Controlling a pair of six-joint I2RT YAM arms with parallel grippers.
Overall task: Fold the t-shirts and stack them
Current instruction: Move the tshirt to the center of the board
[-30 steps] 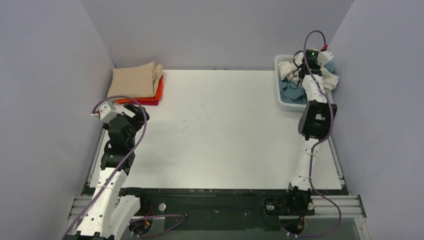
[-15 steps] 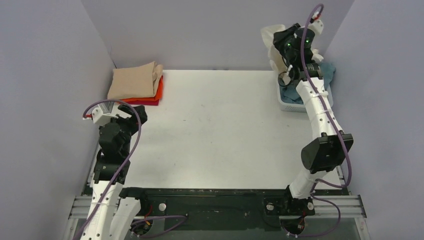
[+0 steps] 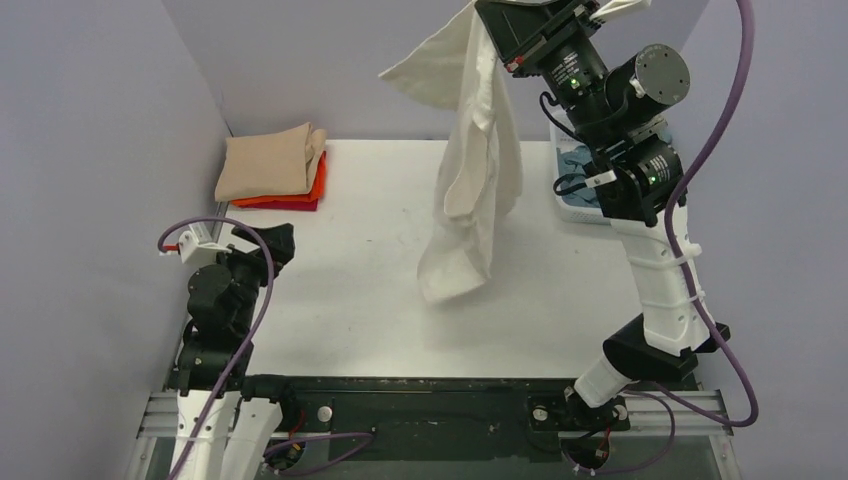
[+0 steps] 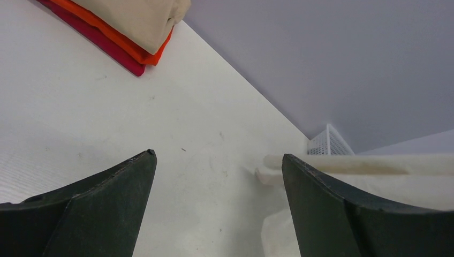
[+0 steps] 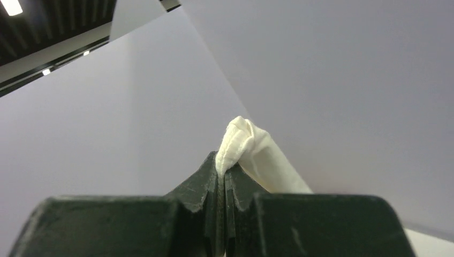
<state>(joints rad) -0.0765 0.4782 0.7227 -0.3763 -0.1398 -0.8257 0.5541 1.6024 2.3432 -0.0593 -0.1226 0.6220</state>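
Left gripper [image 4: 217, 160], at lower left of the overhead view, was shown with jaws spread and nothing held. At upper left, the tan t-shirt [image 3: 268, 160] was stacked on the orange t-shirt [image 3: 319, 180] and the red t-shirt [image 3: 290, 205]. At centre, the cream-white t-shirt [image 3: 470, 190] was hung over the table [image 3: 360, 260], pinched at the top by the clenched right gripper [image 5: 221, 166]. The teal-blue t-shirt [image 3: 575, 160] was seen in the basket [image 3: 580, 213] at right.

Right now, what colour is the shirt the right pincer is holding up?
Plain cream-white shirt, best seen in the top external view.
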